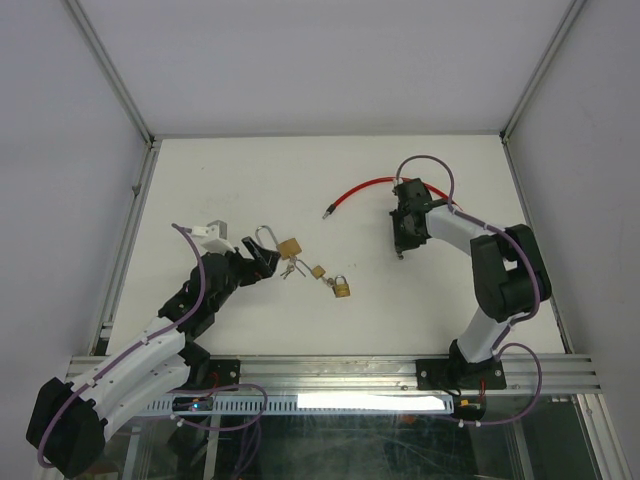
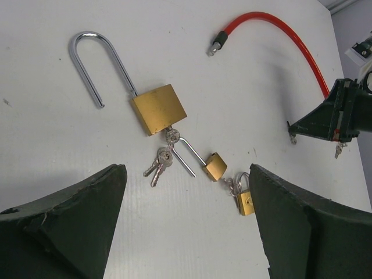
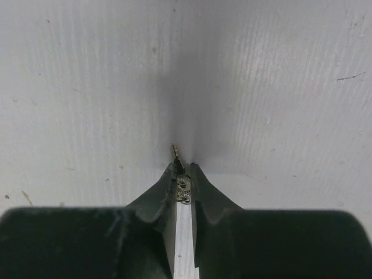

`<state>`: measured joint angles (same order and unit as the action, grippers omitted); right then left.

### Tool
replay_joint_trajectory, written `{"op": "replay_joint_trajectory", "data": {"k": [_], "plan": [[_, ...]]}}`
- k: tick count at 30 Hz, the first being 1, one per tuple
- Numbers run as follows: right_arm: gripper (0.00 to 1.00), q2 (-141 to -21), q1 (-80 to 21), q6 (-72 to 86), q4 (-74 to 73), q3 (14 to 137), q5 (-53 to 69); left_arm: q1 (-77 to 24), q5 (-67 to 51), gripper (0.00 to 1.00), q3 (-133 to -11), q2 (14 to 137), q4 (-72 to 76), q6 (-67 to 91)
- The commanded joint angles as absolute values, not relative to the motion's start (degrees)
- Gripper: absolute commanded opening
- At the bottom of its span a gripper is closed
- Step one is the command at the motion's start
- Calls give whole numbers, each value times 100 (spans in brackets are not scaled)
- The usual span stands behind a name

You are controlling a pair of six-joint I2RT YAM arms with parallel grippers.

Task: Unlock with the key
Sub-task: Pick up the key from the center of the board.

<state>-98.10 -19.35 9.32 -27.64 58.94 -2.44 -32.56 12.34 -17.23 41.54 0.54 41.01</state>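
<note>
a white table (image 1: 250,180) seen from above, with two robot arms reaching in from the near edge.

the left gripper (image 1: 262,262) sits left of centre, its two dark fingers (image 2: 87,215) spread wide and holding nothing. just to its right lies a row of three brass padlocks running diagonally toward the near right. the large padlock (image 2: 158,108) is farthest, and its long steel shackle (image 2: 93,52) is swung out, with one end free. a bunch of keys (image 2: 160,163) hangs from the keyhole end of the large padlock and rests flat on the table. next comes the medium padlock (image 2: 215,166), whose thin shackle also has a free end. nearest is the small padlock (image 2: 246,202), just beside the medium one; whether the two are joined cannot be told.

the right gripper (image 1: 400,250) is right of centre, well apart from the padlocks and pointing down at the table. its wrist camera shows the fingers pinched together on a small key (image 3: 183,189), gripped by its head, the tip poking out toward the white surface; whether the tip touches the table cannot be told.

a red cable (image 1: 365,187) arcs across the far side of the table, from beside the right gripper leftward to a loose metal end.
</note>
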Motion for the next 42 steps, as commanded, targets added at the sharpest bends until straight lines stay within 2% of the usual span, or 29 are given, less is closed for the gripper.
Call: {"op": "replay_joint_trajectory", "data": {"k": [1, 2, 3, 19, 25, 33, 39, 42], "plan": [[6, -9712, -1969, 920, -2704, 5759, -6, -3252, 853, 88, -1732, 4095, 462, 4134], [1, -9589, -1995, 947, -2692, 5710, 13, -3252, 734, 88, -1753, 4101, 480, 4162], [0, -9490, -2032, 969, -2676, 5660, 43, -3252, 645, 88, -1772, 4117, 513, 4184], [0, -7741, -3500, 1291, -1939, 4900, -161, -3252, -1004, 87, -2142, 5240, 1362, 4810], [0, -7273, -4277, 910, -975, 4343, -403, -3251, -1463, 86, -2259, 5873, 1844, 5157], [0, -7277, -5457, 265, 95, 3990, -1358, -3261, -1816, 77, -2439, 6838, 2396, 6436], [0, -7593, -6143, -142, 410, 4034, -2103, -3291, -2052, 61, -2482, 7483, 2845, 7210], [0, -7751, -6425, -288, 520, 4087, -2350, -3328, -2124, 57, -2506, 7676, 2970, 7381]]}}
